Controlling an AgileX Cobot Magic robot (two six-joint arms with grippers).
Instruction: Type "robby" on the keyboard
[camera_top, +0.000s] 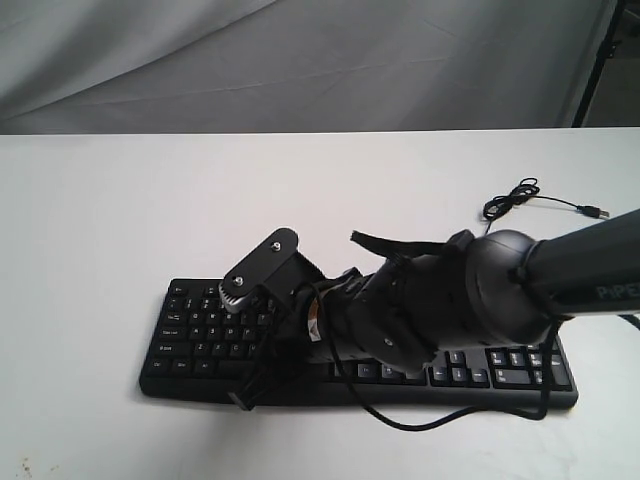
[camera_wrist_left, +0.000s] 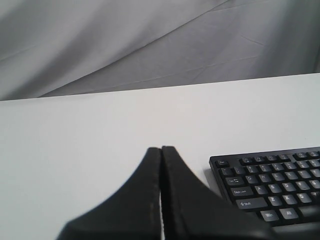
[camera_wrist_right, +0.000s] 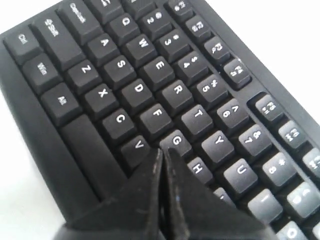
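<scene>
The black keyboard (camera_top: 200, 330) lies flat near the front of the white table (camera_top: 100, 220). My right arm reaches across it from the right and covers its middle. My right gripper (camera_wrist_right: 162, 150) is shut with nothing between its fingers. Its tips sit just over the keys between V (camera_wrist_right: 138, 145) and G (camera_wrist_right: 176, 140), and the key under them is hidden. In the exterior view the right gripper (camera_top: 262, 350) is over the keyboard's left half. My left gripper (camera_wrist_left: 161, 148) is shut and empty over bare table, beside the keyboard (camera_wrist_left: 270, 180) at its Esc end. It is outside the exterior view.
The keyboard's thin black cable (camera_top: 515, 198) is coiled on the table at the back right and ends in a USB plug (camera_top: 597, 212). A grey cloth backdrop (camera_top: 300, 60) hangs behind the table. A black pole (camera_top: 595, 60) stands at the far right.
</scene>
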